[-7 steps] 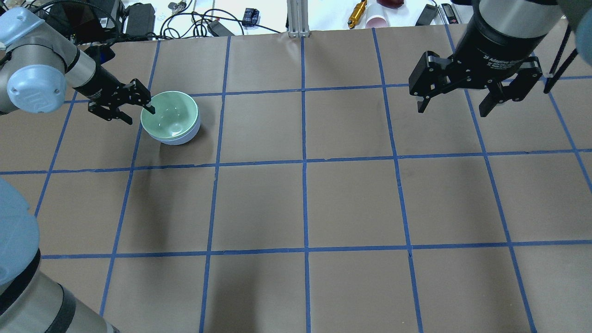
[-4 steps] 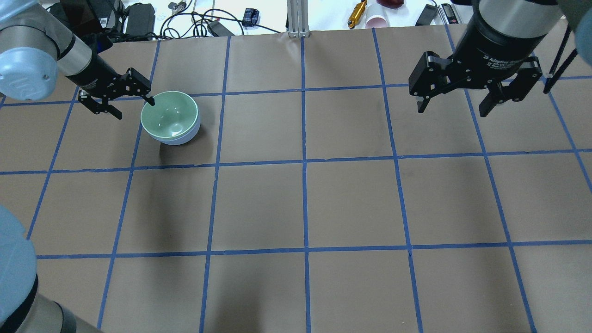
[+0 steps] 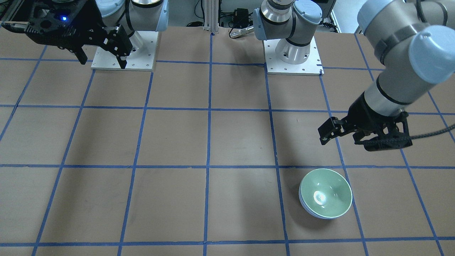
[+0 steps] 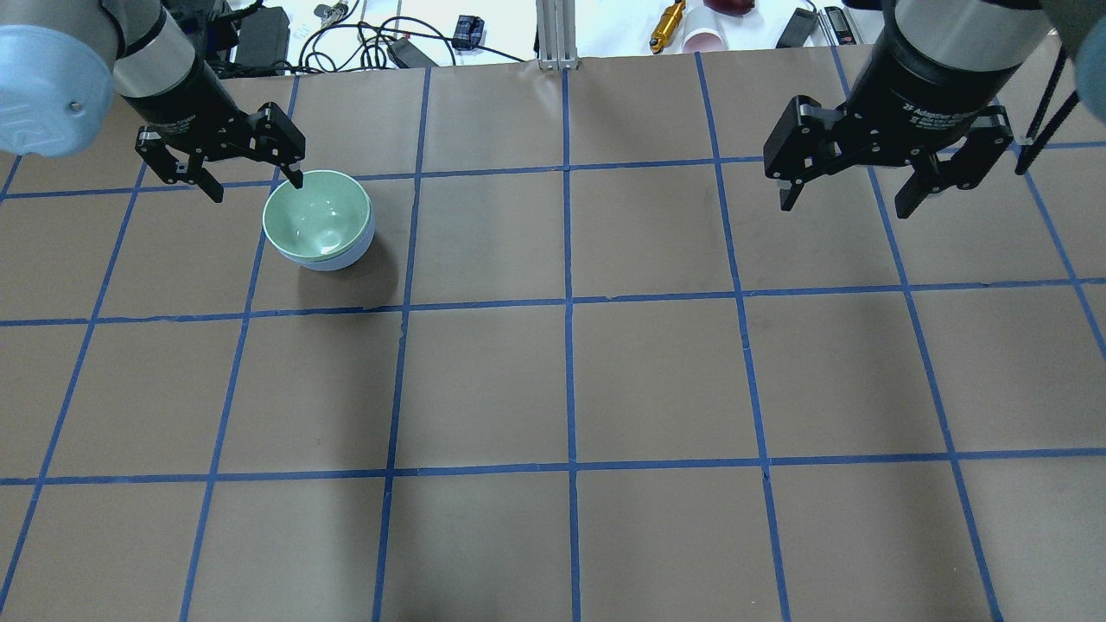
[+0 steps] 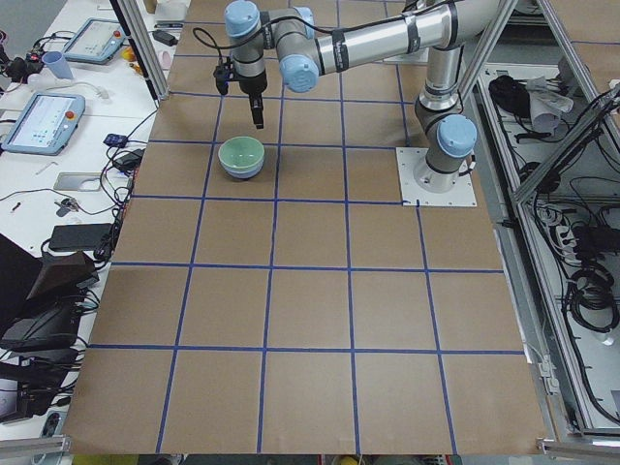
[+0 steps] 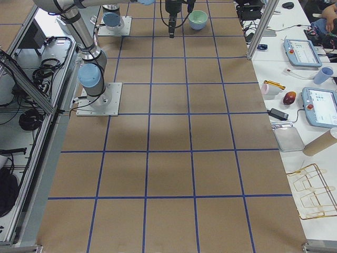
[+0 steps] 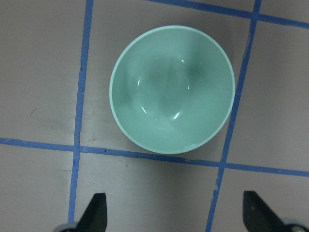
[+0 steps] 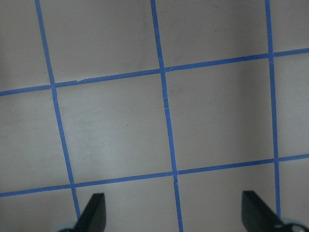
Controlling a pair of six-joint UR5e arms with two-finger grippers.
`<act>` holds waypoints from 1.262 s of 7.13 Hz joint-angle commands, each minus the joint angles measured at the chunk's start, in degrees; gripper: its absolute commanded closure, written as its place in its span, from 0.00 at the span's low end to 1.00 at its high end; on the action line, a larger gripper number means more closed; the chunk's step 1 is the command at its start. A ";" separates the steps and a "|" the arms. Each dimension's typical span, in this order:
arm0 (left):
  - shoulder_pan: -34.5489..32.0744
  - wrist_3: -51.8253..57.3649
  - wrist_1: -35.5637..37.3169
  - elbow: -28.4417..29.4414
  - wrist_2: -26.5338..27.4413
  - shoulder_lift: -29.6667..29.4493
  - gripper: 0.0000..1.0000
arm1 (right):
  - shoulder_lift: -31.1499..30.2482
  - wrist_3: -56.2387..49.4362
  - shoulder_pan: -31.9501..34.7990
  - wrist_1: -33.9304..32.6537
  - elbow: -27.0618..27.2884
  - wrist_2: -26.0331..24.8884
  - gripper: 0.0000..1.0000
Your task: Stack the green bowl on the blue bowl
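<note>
The green bowl (image 4: 318,216) sits nested upright inside the blue bowl (image 4: 347,257), of which only a lower edge shows, at the table's far left. Both also show in the front view, the green bowl (image 3: 327,197) above the blue bowl's edge (image 3: 304,208). My left gripper (image 4: 257,186) is open and empty, raised above the table just beyond the bowls' far-left rim and apart from them. In the left wrist view its fingertips (image 7: 96,215) frame the floor below the green bowl (image 7: 171,89). My right gripper (image 4: 844,207) is open and empty, high at the far right.
The brown table (image 4: 570,380) is marked with a blue tape grid. Beyond its far edge lie cables, a yellow tool (image 4: 668,26), a pink cup (image 4: 704,39) and an aluminium post (image 4: 553,34). The arms' base plates (image 3: 293,53) stand at the robot's side.
My left gripper, whose finger was inside the green bowl's rim, has lifted out and drawn back towards the far edge, still open. The bowls and the right arm have not moved.
</note>
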 commanded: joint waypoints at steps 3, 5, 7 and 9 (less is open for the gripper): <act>-6.56 -0.61 -3.63 -0.74 0.18 8.08 0.00 | 0.00 0.00 0.00 -0.04 -0.03 0.00 0.00; -6.83 0.00 -5.29 -1.36 0.18 10.80 0.00 | 0.00 0.00 0.00 -0.04 0.06 0.00 0.00; -6.74 0.09 -5.30 -0.74 0.18 11.08 0.00 | 0.00 0.00 0.00 -0.04 -0.03 0.00 0.00; -6.74 0.09 -5.30 -0.57 0.18 11.17 0.00 | 0.00 0.00 0.00 -0.04 -0.03 0.00 0.00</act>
